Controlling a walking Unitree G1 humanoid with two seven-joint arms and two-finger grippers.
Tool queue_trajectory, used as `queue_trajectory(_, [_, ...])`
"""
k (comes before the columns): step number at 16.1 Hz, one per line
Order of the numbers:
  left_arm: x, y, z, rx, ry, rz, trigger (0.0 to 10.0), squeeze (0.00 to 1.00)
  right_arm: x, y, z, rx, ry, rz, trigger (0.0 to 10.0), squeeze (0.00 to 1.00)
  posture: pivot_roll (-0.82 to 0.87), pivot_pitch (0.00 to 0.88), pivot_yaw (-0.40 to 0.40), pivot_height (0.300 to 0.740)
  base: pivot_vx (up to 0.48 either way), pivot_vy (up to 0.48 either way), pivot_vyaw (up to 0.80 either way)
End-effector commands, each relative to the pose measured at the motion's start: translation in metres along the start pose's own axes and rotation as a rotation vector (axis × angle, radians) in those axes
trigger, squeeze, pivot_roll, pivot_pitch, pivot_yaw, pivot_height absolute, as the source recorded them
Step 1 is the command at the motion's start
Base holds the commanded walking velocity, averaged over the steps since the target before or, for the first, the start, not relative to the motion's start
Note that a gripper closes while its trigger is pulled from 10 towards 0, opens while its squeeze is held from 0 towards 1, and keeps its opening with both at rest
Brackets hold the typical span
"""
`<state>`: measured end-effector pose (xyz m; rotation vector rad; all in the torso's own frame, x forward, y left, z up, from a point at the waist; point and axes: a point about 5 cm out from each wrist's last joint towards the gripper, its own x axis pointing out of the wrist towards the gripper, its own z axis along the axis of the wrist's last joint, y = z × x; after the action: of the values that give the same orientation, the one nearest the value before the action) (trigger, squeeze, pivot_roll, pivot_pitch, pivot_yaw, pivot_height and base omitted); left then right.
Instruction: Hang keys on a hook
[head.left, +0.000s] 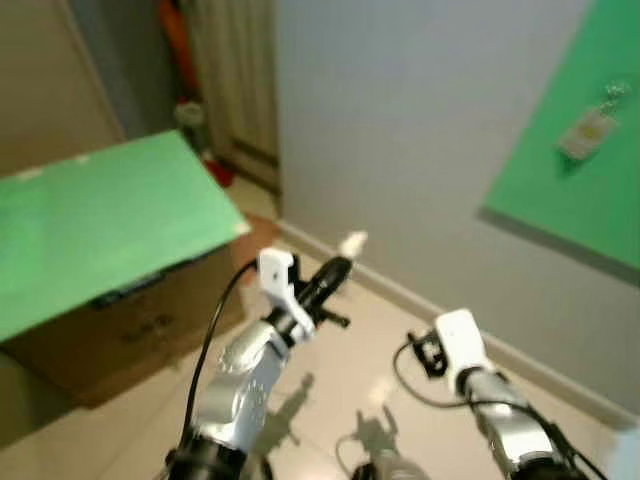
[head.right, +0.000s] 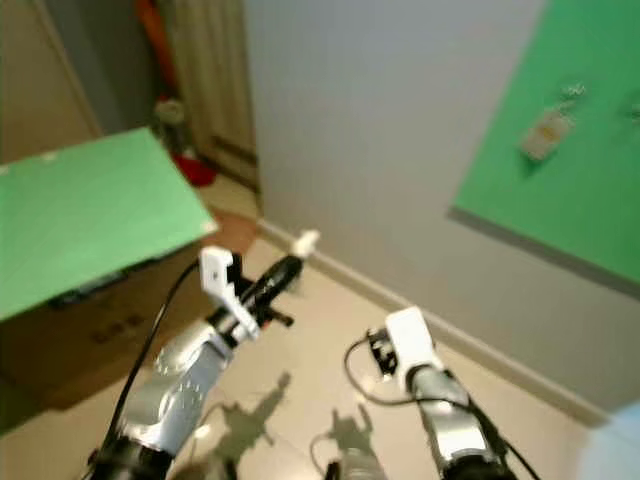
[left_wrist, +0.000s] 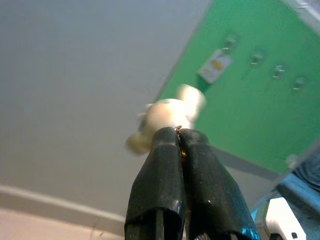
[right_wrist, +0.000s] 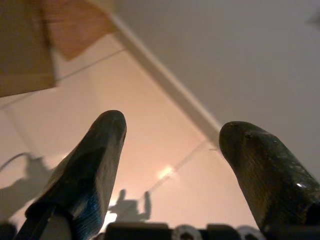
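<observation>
My left gripper is raised in front of the grey wall, shut on a keyring with a small white plush charm. In the left wrist view the charm sticks out past the closed fingertips. A green board hangs on the wall at the upper right. It carries a row of metal hooks, and a white tag hangs from one of them. My right gripper is open and empty, low over the tiled floor. Its wrist is at the lower right.
A cardboard box with a green top stands on the floor to my left. A white skirting board runs along the base of the grey wall. A doorway with red and orange items lies behind the box.
</observation>
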<state>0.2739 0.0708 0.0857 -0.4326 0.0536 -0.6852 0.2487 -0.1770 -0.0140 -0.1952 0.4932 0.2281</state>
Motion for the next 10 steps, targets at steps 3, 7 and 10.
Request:
queue_trajectory(3, [0.001,0.002,0.006,0.022,-0.015,-0.002,10.0,0.00,0.003,0.006,0.002,-0.011,-0.009,0.009,10.0,0.00,-0.02,0.078,-0.018,0.740,0.000,-0.480,0.00])
queue_trajectory(7, [0.005,-0.003,0.003,0.012,-0.007,-0.035,10.0,0.00,0.004,0.004,0.002,-0.014,-0.015,-0.017,10.0,0.00,-0.02,0.076,-0.007,0.740,0.000,-0.480,0.00])
queue_trajectory(10, [0.009,-0.009,0.006,0.000,-0.011,-0.080,10.0,0.00,0.005,0.001,0.006,-0.005,-0.037,-0.040,10.0,0.00,-0.02,0.082,-0.004,0.740,0.000,-0.480,0.00])
